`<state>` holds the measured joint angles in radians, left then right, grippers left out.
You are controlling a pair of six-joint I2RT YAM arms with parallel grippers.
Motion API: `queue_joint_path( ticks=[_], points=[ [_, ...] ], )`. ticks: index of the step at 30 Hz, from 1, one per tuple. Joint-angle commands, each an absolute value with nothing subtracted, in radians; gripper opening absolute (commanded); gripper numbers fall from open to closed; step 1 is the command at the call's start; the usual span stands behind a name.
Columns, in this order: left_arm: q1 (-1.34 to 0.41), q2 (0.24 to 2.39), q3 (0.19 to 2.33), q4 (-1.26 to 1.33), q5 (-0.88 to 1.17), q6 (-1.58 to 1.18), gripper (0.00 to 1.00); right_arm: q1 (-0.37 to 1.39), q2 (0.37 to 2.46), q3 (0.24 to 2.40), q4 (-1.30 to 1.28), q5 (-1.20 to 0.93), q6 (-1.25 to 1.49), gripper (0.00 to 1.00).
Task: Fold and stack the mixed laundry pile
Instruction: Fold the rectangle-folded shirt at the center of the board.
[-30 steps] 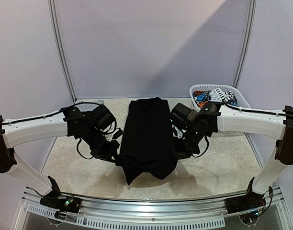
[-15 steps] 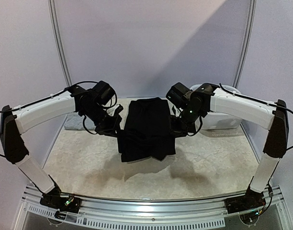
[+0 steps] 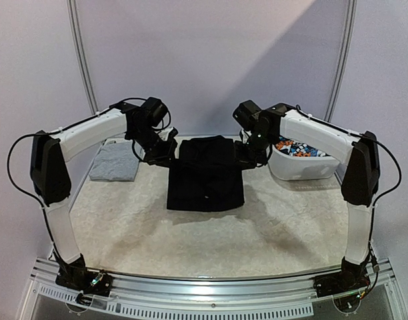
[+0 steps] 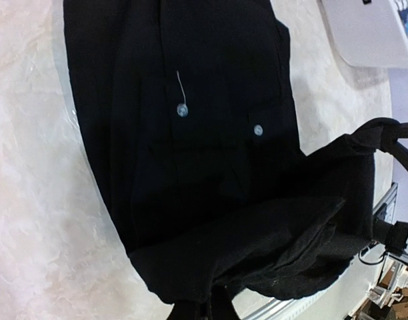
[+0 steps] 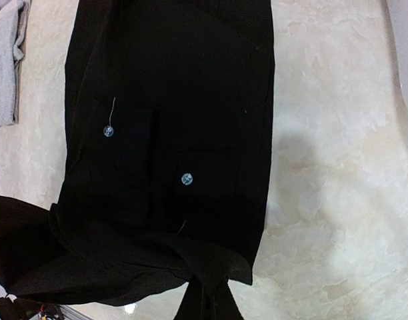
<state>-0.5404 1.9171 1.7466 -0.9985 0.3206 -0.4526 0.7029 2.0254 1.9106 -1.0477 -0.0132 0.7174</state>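
**Top view.** Black garment (image 3: 205,180): still being folded, its near end held up off the table (image 3: 157,233). Left gripper (image 3: 169,153) and right gripper (image 3: 243,156): one at each corner of the lifted end, each pinched tight on the cloth. Grey folded top (image 3: 115,161): far left. White laundry basket (image 3: 304,170): far right, printed piece (image 3: 294,148) inside.

**Left wrist view.** Doubled-over edge of the black garment bunched toward the gripper; two pale buttons (image 4: 182,109) on its front.

**Right wrist view.** Hem gathered into the gripper; grey folded top at the upper left corner.
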Motion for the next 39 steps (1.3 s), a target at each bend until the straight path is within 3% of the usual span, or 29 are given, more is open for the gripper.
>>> queue_joint_path(
  ticks=[1, 25, 39],
  points=[
    [-0.509, 1.993, 1.845, -1.056, 0.296, -0.416, 0.0, 0.672, 2.115, 1.999, -1.024, -0.046, 0.674, 0.0],
    [-0.407, 2.28, 2.016, -0.983, 0.351, -0.443, 0.0, 0.59, 2.375, 2.214, -0.871, -0.072, 0.622, 0.0],
    [-0.403, 2.381, 2.109, -0.908, 0.404, -0.522, 0.12, 0.58, 2.417, 2.241, -0.876, 0.072, 0.821, 0.0]
  ],
)
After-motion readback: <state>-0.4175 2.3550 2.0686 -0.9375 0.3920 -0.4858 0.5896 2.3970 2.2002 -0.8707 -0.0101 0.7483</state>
